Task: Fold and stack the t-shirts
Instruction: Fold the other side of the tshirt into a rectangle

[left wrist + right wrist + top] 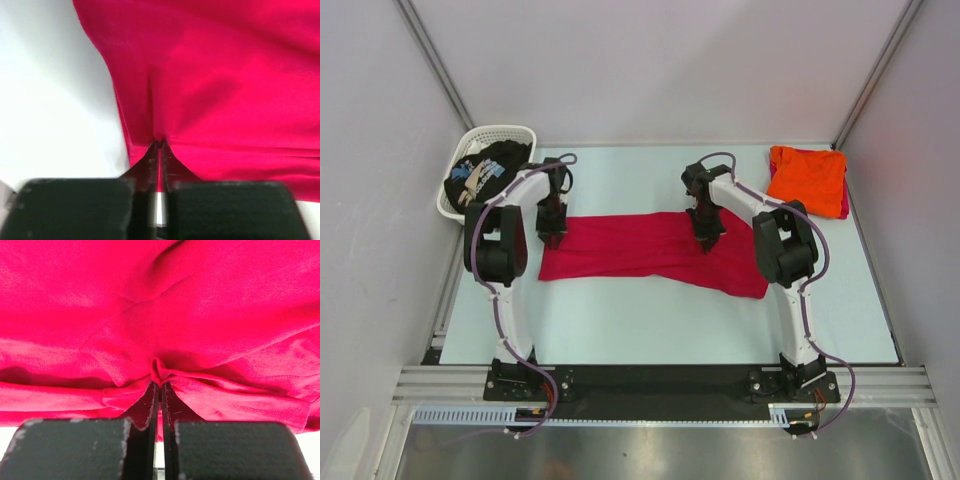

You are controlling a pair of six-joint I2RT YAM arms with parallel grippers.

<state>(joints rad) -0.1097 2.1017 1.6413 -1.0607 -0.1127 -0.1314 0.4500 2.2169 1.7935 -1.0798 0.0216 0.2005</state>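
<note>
The crimson-red t-shirt lies spread in a long band across the middle of the table. My left gripper is shut on its far left edge; the left wrist view shows the cloth pinched at the fingertips. My right gripper is shut on a bunched fold of the same shirt near its far right part. A folded orange t-shirt lies at the far right corner, over a bit of red cloth. The black printed t-shirt sits crumpled in the basket.
A white lattice basket stands at the far left corner, just behind my left arm. The table is pale blue, with frame posts and grey walls on both sides and a black rail along the near edge.
</note>
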